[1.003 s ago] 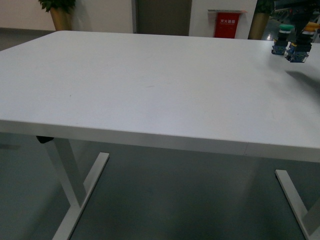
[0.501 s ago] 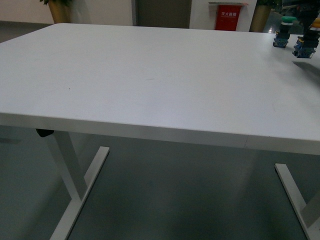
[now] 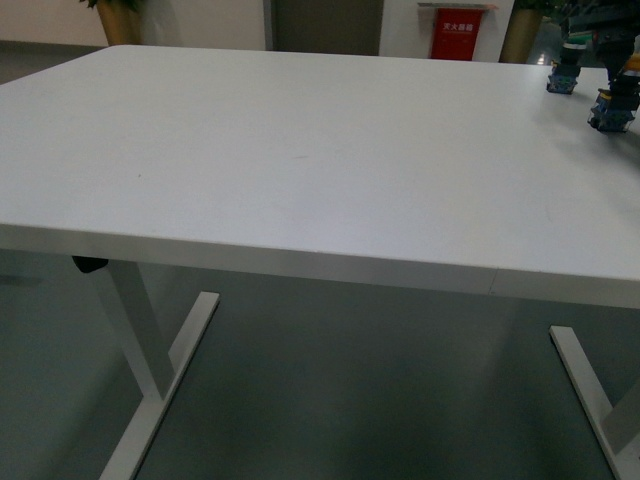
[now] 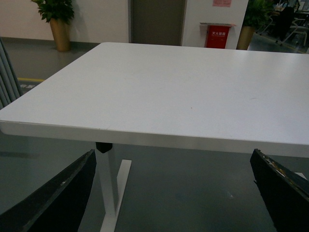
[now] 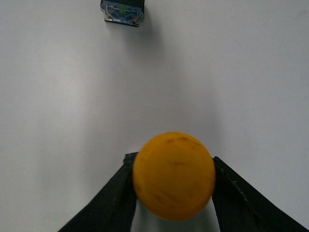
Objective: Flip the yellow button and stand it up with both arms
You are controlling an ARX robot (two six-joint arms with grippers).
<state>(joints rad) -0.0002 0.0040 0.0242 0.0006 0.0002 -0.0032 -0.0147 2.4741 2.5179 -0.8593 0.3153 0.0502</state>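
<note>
You have a broad white rectangular table [image 3: 300, 150] whose near and left stretches lie bare right up to their edges. Two push-button switches sit at the far right. One is the yellow button [image 5: 174, 175], a yellow-orange mushroom cap on a black collar and blue-grey block. It is at the table's right edge in the front view, cap up. The right gripper [image 5: 173, 191] has its black fingers [image 5: 113, 198] clenched against both sides of that cap. The green-capped switch [image 3: 565, 72] stands just beyond it, apart and untouched. The left gripper [image 4: 171, 193] hangs off the near table edge, fingers [image 4: 58, 203] spread wide and holding nothing. Beyond the table stand one red box and potted plants.
</note>
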